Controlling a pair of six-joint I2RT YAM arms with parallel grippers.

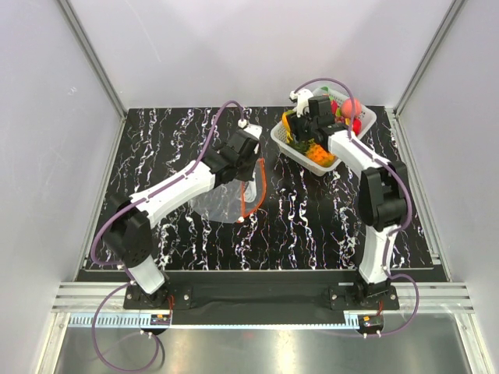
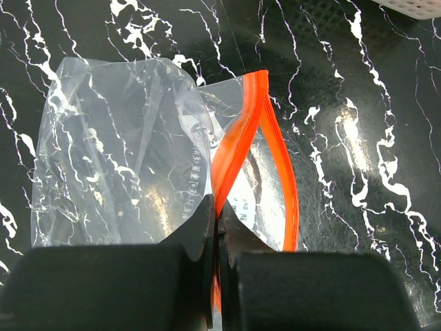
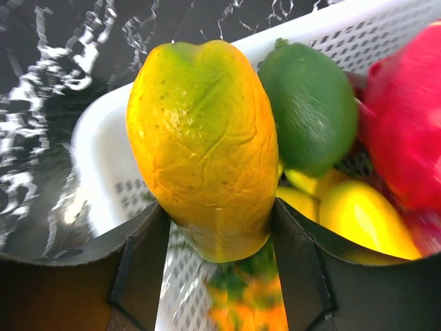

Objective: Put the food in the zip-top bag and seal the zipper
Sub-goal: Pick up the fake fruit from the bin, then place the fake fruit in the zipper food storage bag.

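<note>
Clear-plastic zip-top bag (image 2: 117, 152) on counter (image 2: 358, 103), mouth gaping | left gripper (image 2: 217, 231) clenched on orange zipper (image 2: 238, 138), apparently to hold the mouth open | right gripper (image 3: 219, 221) grasps yellow-green toy papaya (image 3: 203, 124) over white basket (image 3: 103, 145), judged ready for transfer to the bag

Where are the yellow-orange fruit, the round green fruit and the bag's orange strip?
yellow-orange fruit (image 3: 203, 148): right wrist view, middle of its skin.
round green fruit (image 3: 310, 103): right wrist view, its front.
orange strip (image 2: 236, 145): left wrist view, upper stretch.
</note>
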